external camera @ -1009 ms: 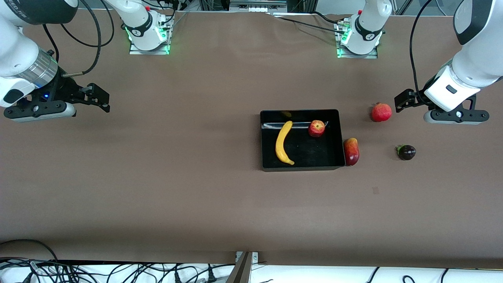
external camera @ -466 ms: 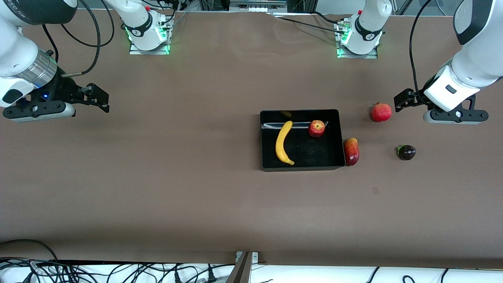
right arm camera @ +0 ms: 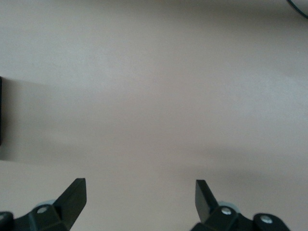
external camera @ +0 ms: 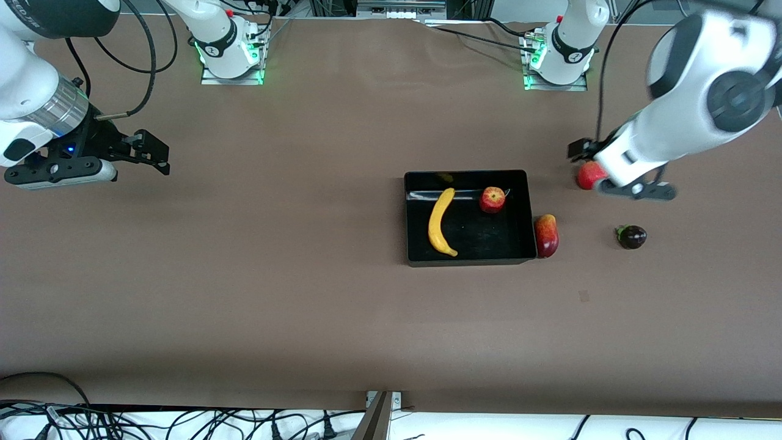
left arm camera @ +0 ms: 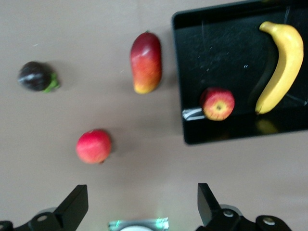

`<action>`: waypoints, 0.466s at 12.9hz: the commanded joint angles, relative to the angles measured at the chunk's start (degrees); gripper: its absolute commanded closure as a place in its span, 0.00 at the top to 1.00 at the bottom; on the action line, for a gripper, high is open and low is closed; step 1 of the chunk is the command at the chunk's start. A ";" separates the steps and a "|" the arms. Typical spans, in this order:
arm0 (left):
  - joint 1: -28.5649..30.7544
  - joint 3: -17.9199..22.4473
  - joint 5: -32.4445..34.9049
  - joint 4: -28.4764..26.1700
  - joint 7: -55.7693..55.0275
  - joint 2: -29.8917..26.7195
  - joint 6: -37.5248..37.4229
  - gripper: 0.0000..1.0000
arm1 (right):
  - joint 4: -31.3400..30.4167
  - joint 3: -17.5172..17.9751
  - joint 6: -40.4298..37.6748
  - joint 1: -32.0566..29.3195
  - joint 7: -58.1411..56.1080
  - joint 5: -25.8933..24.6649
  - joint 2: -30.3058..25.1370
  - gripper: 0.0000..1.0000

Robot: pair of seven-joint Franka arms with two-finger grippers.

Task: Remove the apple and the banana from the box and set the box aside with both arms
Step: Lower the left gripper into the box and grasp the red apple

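Note:
The black box (external camera: 467, 260) holds the yellow banana (external camera: 440, 221) and the red-yellow apple (external camera: 492, 199). The red mango (external camera: 546, 235) lies against the box's wall toward the left arm's end. The red pomegranate (external camera: 588, 175) is partly covered by my left arm. The dark purple fruit (external camera: 632, 236) lies nearer the front camera. My left gripper (external camera: 583, 150) is open, in the air over the pomegranate. The left wrist view shows pomegranate (left arm camera: 93, 146), mango (left arm camera: 146, 62), purple fruit (left arm camera: 34, 76), apple (left arm camera: 217, 103), banana (left arm camera: 281, 65) and box (left arm camera: 192, 130). My right gripper (external camera: 153, 153) is open and empty, waiting at its end.
The two arm bases (external camera: 229, 52) (external camera: 559, 58) stand along the table's edge farthest from the front camera. Cables lie off the table's near edge (external camera: 183, 421). The right wrist view shows bare brown table (right arm camera: 154, 96), a bit of dark cable and a black edge at the left.
My left arm has swung toward the box, its gripper now over the pomegranate. The right arm and all fruits have not moved.

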 commanded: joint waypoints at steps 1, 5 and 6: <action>0.07 -4.79 -0.84 -3.55 -8.52 3.48 10.09 1.00 | 0.49 -0.03 -0.68 0.07 0.63 -0.69 -0.29 1.00; -2.12 -8.77 0.04 -9.78 -21.54 8.32 24.60 1.00 | 0.49 -0.03 -0.60 0.07 0.63 -0.69 -0.29 1.00; -3.87 -8.77 1.00 -11.89 -23.05 8.85 28.12 1.00 | 0.49 -0.03 -0.68 0.07 0.63 -0.69 -0.29 1.00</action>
